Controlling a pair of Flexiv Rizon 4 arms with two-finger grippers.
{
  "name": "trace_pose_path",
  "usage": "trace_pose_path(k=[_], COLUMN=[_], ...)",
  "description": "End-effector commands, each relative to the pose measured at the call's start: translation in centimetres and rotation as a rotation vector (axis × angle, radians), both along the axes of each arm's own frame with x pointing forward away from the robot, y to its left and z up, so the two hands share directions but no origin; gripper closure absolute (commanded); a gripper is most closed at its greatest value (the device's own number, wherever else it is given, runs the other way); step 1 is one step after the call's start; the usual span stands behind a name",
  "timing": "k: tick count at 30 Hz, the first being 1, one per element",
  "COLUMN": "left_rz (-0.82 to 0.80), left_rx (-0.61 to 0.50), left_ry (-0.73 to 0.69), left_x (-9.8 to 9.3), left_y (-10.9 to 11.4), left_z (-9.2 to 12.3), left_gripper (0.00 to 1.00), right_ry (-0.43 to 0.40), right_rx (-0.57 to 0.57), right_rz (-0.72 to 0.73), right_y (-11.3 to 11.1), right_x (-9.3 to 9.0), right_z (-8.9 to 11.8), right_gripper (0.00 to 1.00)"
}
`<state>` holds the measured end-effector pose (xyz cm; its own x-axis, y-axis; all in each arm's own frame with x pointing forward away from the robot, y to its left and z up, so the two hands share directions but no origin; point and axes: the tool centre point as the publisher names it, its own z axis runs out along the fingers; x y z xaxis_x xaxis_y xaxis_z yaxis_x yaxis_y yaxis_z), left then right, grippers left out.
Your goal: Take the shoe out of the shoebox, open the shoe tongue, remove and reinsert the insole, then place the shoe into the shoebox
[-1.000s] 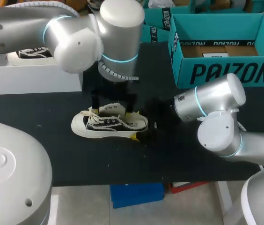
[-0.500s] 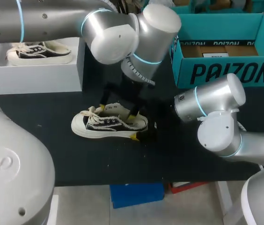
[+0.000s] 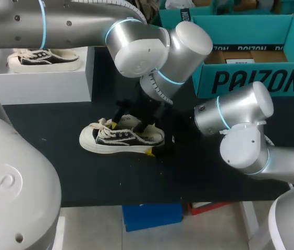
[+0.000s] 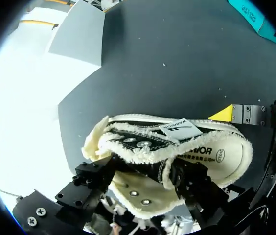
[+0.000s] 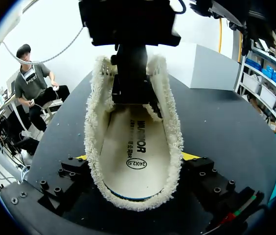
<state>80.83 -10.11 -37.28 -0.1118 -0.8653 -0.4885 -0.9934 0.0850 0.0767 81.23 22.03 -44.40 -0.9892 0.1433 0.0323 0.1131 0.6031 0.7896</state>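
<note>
A black-and-cream low shoe (image 3: 121, 138) with frayed edges lies on the black table, toe to the left. My left gripper (image 3: 129, 125) reaches down into its opening. In the left wrist view its fingers (image 4: 99, 171) stand on either side of the raised tongue (image 4: 145, 154), partly closed, with a gap left. The insole (image 5: 135, 152) lies flat inside the shoe. My right gripper (image 5: 137, 159) straddles the heel, and its yellow tips (image 5: 81, 157) press both sides of the shoe (image 5: 128, 196). One of those tips (image 4: 221, 114) also shows in the left wrist view.
The open teal shoebox (image 3: 256, 80) stands at the back right, behind my right arm. At the back left a white box (image 3: 37, 86) carries a second shoe (image 3: 43, 57). Bare black table lies in front of the shoe.
My left arm has swung right and lowered its gripper into the shoe's opening, and its fingers have narrowed around the tongue. The shoe and my right arm have stayed put.
</note>
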Motion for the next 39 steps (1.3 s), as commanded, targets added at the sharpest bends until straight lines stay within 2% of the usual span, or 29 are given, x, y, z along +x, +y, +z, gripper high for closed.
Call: trace_pose_path(k=[1, 21, 29, 39], left_rz=[0.000, 0.017, -0.007, -0.013], left_rx=[-0.002, -0.200, -0.345, -0.459], left_ry=[-0.003, -0.047, -0.112, -0.139], left_x=[0.1, 0.2, 0.1, 0.0], left_y=[0.3, 1.0, 1.8, 3.6], left_z=[0.0, 4.2, 5.9, 5.6], left_gripper=[1.00, 1.00, 1.00, 1.00], right_ry=[0.000, 0.000, 0.000, 0.000], right_rx=[-0.003, -0.003, -0.003, -0.003], right_rz=[-0.003, -0.003, -0.003, -0.003], right_y=[0.2, 0.2, 0.2, 0.2], right_x=[0.0, 0.0, 0.0, 0.0], right_z=[-0.2, -0.2, -0.2, -0.2], right_gripper=[1.00, 1.00, 1.00, 1.00])
